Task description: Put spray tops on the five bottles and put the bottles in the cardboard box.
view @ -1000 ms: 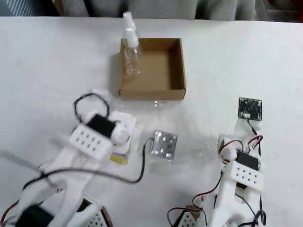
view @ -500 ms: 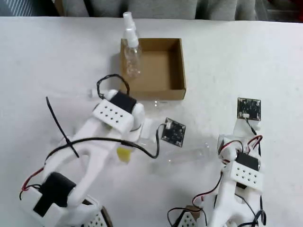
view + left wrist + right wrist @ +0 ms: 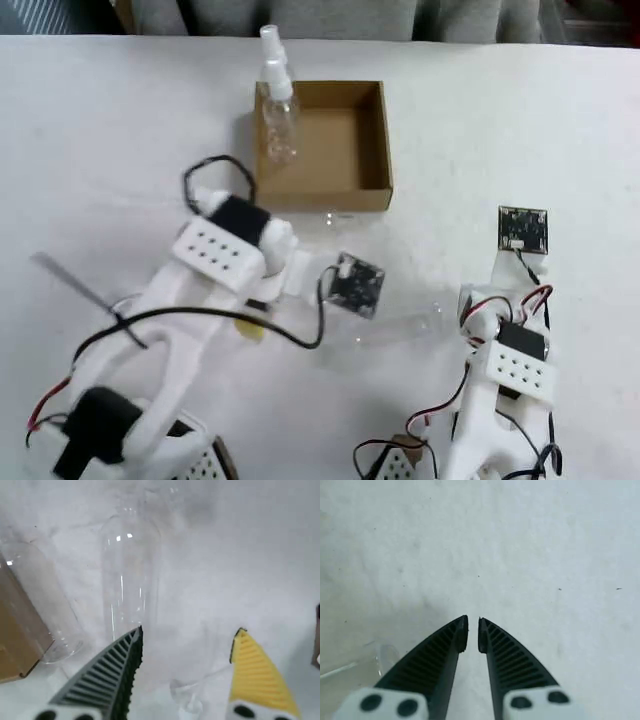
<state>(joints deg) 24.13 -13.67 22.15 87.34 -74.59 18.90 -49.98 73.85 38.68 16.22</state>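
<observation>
A clear bottle with a white spray top [image 3: 276, 98] stands in the cardboard box [image 3: 372, 140], leaning on its left wall. My left arm [image 3: 222, 255] hovers in front of the box. My left gripper [image 3: 189, 630] is open, one finger grey [image 3: 117, 665] and one yellow [image 3: 252, 667], above capless clear bottles lying on the table. One bottle [image 3: 130, 575] lies just beyond the grey finger, another [image 3: 42, 597] lies beside the box corner [image 3: 15, 630], and a third bottle's neck [image 3: 185, 690] shows between the fingers. My right gripper [image 3: 472, 630] is shut over bare table.
The white table [image 3: 100, 130] has room at the left and the far right. A faint clear bottle [image 3: 400, 325] lies between the two arms. My right arm [image 3: 512, 370] rests at the front right, with cables trailing off both arm bases.
My left arm has swung right and toward the box, its wrist turning over the lying bottles. The right arm has stayed still.
</observation>
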